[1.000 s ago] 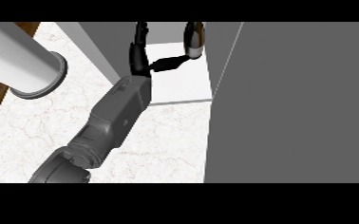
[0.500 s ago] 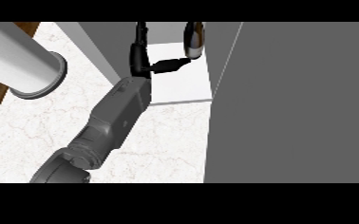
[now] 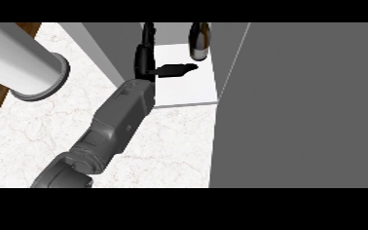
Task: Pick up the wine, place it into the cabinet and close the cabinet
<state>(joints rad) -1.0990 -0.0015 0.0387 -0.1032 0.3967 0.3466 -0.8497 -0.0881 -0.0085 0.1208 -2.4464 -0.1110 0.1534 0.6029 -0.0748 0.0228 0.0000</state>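
- Seen steeply from above, a grey forearm (image 3: 119,122) rises from the lower left of the view across the white marbled desk (image 3: 43,122) and reaches into an open cabinet.
- Which arm this is cannot be settled from the view alone; it enters on the left side, so it reads as the left one.
- Its black left hand (image 3: 147,61) sits over the cabinet's white shelf floor (image 3: 188,87), with the fingers (image 3: 148,34) stretched straight toward the back of the cabinet and the thumb (image 3: 176,70) jutting sideways to the right.
- That hand is spread wide and holds nothing.
- The wine (image 3: 199,41), a dark bottle, stands on the shelf floor near its far right corner, close against the inner edge of the cabinet's right side.
- A strip of white shelf shows between the thumb tip and the bottle: the two lie near one another but apart.
- The bottle's upper end runs out under the top of the view, so its neck cannot be made out.
- A grey cabinet wall (image 3: 101,48) bounds the shelf on the left, just beside the hand.
- A broad, flat grey panel (image 3: 302,107) fills the right side of the view, its edge running down from beside the bottle to the near edge of the desk.
- A pale grey cylinder (image 3: 28,63) with a flared rim lies over the desk's far left corner, well apart from the arm.
- The right hand shows nowhere.
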